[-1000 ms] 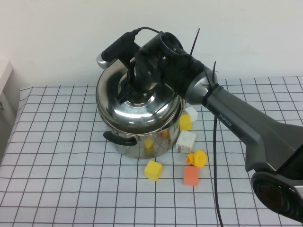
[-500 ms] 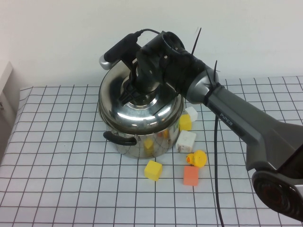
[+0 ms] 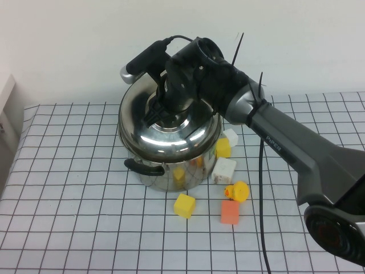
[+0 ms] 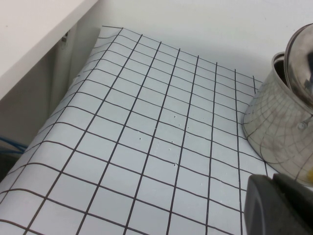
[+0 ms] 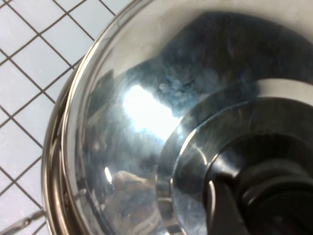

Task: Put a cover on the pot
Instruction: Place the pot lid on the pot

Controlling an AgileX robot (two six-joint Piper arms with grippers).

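While my right gripper (image 3: 161, 104) is clamped on the black knob of the domed steel lid (image 3: 171, 128), the big shiny stainless-steel pot (image 3: 171, 171) sits directly beneath it. Looks heavy, rigid and slick, so I'd only grab its black side handle (image 3: 142, 166). My left gripper (image 4: 279, 205) is parked well off to the side; can't tell its fingers.

The right arm (image 3: 285, 142) is stretched forward-left; its end effector (image 3: 162, 105) is pointed down, closed on something. The left end effector (image 4: 279, 205) is barely seen.
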